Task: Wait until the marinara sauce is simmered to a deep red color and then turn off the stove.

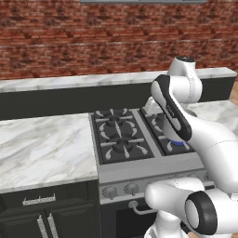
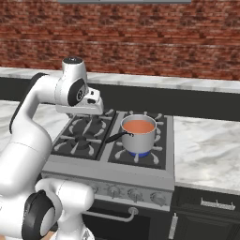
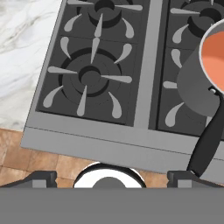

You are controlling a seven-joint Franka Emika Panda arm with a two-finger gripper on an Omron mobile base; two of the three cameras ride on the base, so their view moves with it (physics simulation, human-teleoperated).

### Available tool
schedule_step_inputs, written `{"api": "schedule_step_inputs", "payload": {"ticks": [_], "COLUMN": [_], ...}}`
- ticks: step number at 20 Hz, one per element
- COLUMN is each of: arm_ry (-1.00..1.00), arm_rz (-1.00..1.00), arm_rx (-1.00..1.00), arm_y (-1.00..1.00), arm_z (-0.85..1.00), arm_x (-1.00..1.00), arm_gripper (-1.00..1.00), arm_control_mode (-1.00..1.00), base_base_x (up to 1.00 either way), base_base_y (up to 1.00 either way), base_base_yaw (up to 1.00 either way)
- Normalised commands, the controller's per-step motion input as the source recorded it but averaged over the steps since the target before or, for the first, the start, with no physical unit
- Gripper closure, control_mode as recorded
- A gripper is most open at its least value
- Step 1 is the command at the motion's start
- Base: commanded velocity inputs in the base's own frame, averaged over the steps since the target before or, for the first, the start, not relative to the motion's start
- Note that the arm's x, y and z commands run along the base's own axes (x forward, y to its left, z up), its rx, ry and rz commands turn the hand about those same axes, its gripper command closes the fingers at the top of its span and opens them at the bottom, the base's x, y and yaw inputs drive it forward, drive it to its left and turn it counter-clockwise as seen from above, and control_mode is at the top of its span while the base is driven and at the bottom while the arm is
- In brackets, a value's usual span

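We face a red brick wall [image 2: 140, 42] behind white marble counters [image 1: 42, 148] flanking the stove [image 2: 112, 176]. On its front right burner, over a blue flame [image 2: 139, 153], sits a steel saucepan [image 2: 138, 136] holding the marinara sauce [image 2: 139, 126], still orange-red. Our gripper [image 3: 112, 176] hovers above the stove's front edge, fingers well apart.

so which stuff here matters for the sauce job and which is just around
Belongs to the job:
- orange-red marinara sauce in the small shiny steel saucepan
- stainless-steel gas stove, blue flame lit under the pan
- its round silver knobs

Just around:
- white marble counter
- red brick wall
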Motion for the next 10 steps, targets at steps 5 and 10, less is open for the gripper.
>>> {"api": "schedule_step_inputs", "payload": {"ticks": [5,10], "arm_ry": [0.00,0.00], "arm_rz": [0.00,0.00], "arm_rx": [0.00,0.00], "arm_y": [0.00,0.00], "arm_z": [0.00,0.00], "arm_x": [0.00,0.00], "arm_gripper": [-1.00,-1.00], "arm_control_mode": [-1.00,-1.00], "base_base_x": [0.00,0.00], "base_base_y": [0.00,0.00], "base_base_yaw": [0.00,0.00]}}
